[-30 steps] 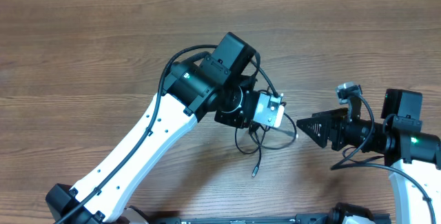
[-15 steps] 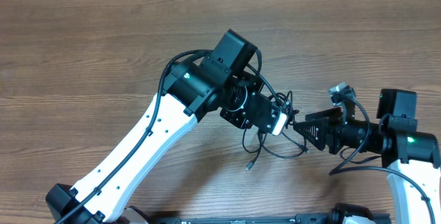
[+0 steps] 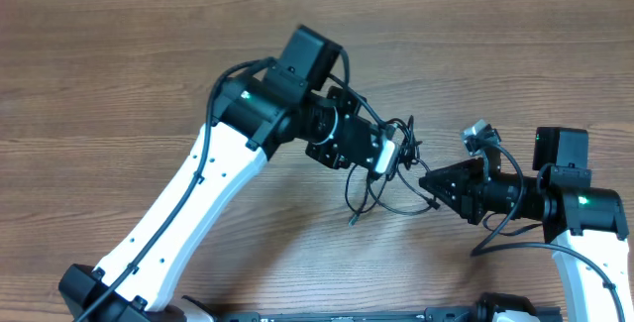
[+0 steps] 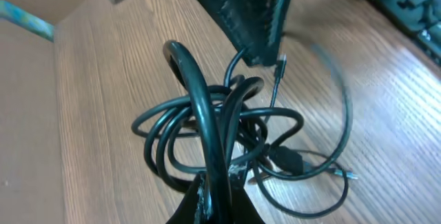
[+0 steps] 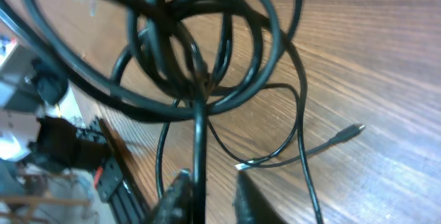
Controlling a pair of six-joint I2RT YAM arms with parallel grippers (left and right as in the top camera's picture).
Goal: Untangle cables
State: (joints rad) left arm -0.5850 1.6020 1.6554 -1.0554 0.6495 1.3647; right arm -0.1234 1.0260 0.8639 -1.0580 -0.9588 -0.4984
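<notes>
The cables (image 3: 404, 152) are a clump of thin black cords hanging between my two grippers above the wooden table. My left gripper (image 3: 388, 160) is shut on a thick strand of the cables (image 4: 207, 114), gripped at the bottom of the left wrist view (image 4: 219, 186). My right gripper (image 3: 424, 178) meets the clump from the right. In the right wrist view its fingers (image 5: 180, 195) stand close on either side of one strand of the cables (image 5: 200, 79), with the gripper (image 5: 212, 182) shut on it. Loose loops trail down to a small plug end (image 3: 352, 220) (image 5: 351, 131).
The wooden table (image 3: 119, 84) spreads wide to the left and behind the arms. A black rail (image 3: 347, 315) runs along the front edge. Black base hardware (image 5: 76, 148) shows at the left of the right wrist view.
My right gripper has moved left into the clump and closed on a strand. My left gripper has shifted slightly up and left with the cables in it.
</notes>
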